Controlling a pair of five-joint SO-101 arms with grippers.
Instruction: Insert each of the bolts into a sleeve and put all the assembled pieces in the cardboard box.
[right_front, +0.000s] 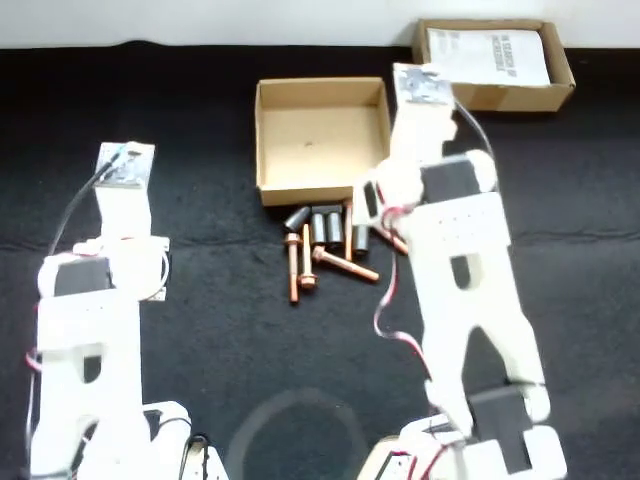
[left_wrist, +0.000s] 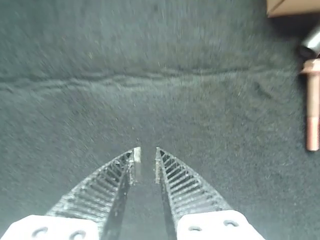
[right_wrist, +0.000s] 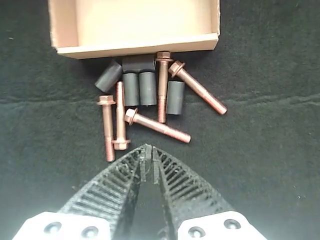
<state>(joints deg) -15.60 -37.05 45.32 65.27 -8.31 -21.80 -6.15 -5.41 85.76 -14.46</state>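
Several copper bolts (right_wrist: 157, 125) and several dark grey sleeves (right_wrist: 147, 88) lie loose in a cluster on the black mat, right in front of the open cardboard box (right_wrist: 135, 50). In the high view the bolts (right_front: 345, 263) and sleeves (right_front: 322, 225) sit below the box (right_front: 262, 140), whose inside looks bare. My right gripper (right_wrist: 148, 150) hangs above the mat on the near side of the cluster, shut on nothing. My left gripper (left_wrist: 146, 152) is over bare mat to the left of the pile, its tips a narrow gap apart and holding nothing. One bolt (left_wrist: 312, 107) lies off to its side.
A second, flatter cardboard box (right_front: 560, 80) with a printed sheet inside stands at the back right. The right arm (right_front: 455, 230) rises beside the pile and covers part of it from above. Bare black mat lies in front of the bolts and around the left arm (right_front: 125, 165).
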